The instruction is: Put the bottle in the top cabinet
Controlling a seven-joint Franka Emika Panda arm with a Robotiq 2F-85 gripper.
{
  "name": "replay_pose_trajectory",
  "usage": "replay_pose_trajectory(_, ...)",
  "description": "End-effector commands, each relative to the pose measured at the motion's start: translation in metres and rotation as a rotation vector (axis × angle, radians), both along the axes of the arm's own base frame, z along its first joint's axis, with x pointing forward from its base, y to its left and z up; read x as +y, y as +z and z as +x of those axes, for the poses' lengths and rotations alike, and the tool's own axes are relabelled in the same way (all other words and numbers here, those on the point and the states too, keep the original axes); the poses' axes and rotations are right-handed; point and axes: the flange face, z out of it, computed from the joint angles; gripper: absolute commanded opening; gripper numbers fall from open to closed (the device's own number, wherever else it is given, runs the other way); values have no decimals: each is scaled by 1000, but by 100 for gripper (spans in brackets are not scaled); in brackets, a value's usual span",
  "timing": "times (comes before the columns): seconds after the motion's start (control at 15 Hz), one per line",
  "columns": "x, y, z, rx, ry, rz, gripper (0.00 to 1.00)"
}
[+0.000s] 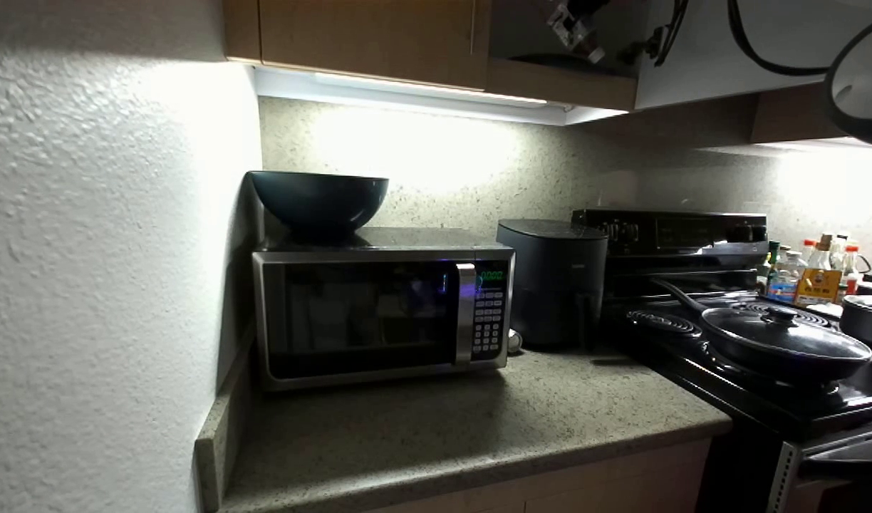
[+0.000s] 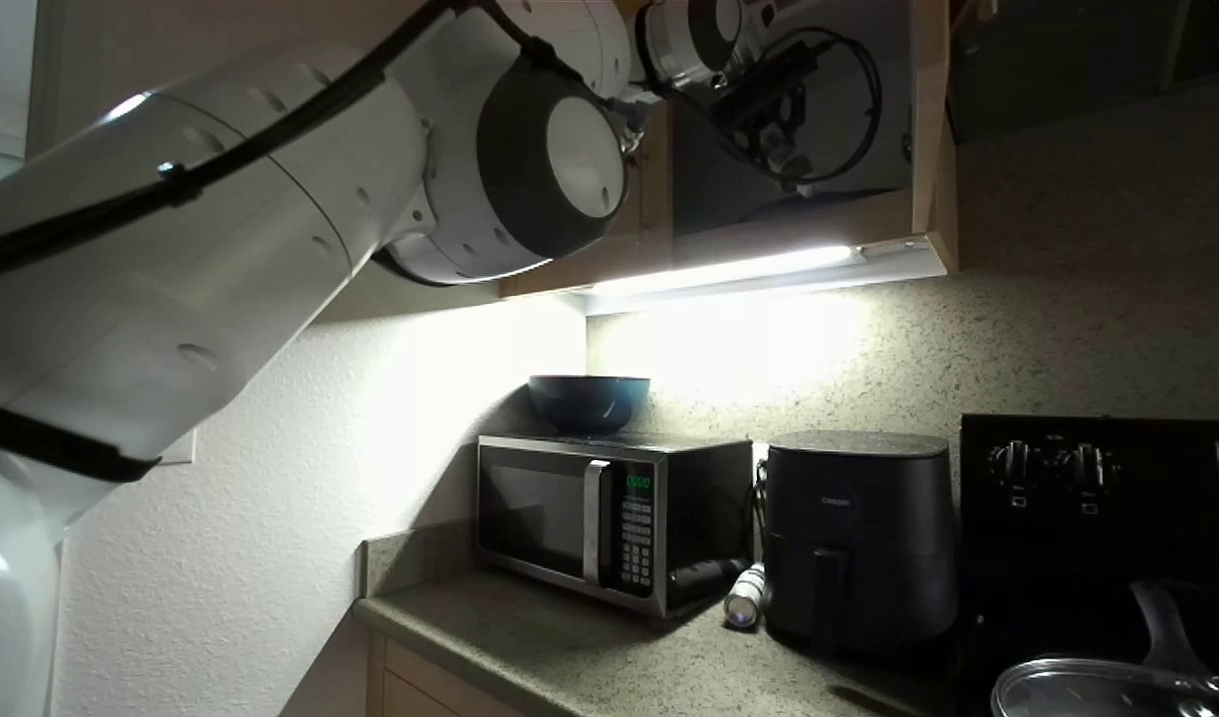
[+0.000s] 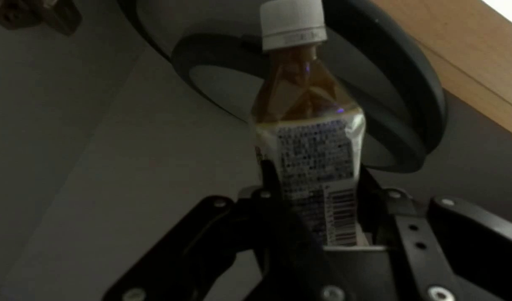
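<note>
The bottle [image 3: 308, 146] has a white cap, amber contents and a pale printed label. In the wrist view my gripper [image 3: 316, 179] is shut around its label part. The bottle also shows, small and tilted cap-down, in both exterior views [image 1: 573, 30] [image 2: 787, 159]. The top cabinet [image 1: 372, 39] is brown wood with a light strip beneath; its right part is open, and it shows in an exterior view [image 2: 799, 224]. The bottle and gripper [image 2: 774, 115] are at this opening, above its bottom board. I cannot tell how far inside they are.
Dark round cookware [image 3: 410, 88] lies on the cabinet floor by the bottle. A loose cable [image 2: 868, 100] loops beside the gripper. Below are a microwave [image 1: 372, 313] with a dark bowl [image 1: 318, 203], an air fryer [image 2: 858, 538] and a stove with a lidded pan [image 1: 785, 342].
</note>
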Motion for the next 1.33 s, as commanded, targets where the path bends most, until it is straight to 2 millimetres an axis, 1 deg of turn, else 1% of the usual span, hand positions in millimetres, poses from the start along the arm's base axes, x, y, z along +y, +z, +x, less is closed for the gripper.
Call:
replay_pose_trajectory(0.0,2,0,0,25,-21,-52,19)
replay_pose_trajectory(0.27,4,7,-1,-2,-132,-231,19)
replay_pose_trajectory(0.47,7,1,7,24,-160,-380,19)
replay_pose_trajectory(0.6,8,-10,15,65,-125,-384,19)
replay_pose_trajectory(0.8,6,-31,27,114,-8,-332,19)
replay_pose_trajectory(1.0,6,-27,24,125,99,-346,19)
replay_pose_trajectory(1.07,5,-25,22,135,128,-367,69)
replay_pose_trajectory(1.13,4,-24,20,133,151,-373,69)
replay_pose_trajectory(1.2,1,-22,18,128,160,-365,74)
replay_pose_trajectory(1.27,0,-22,18,127,170,-360,81)
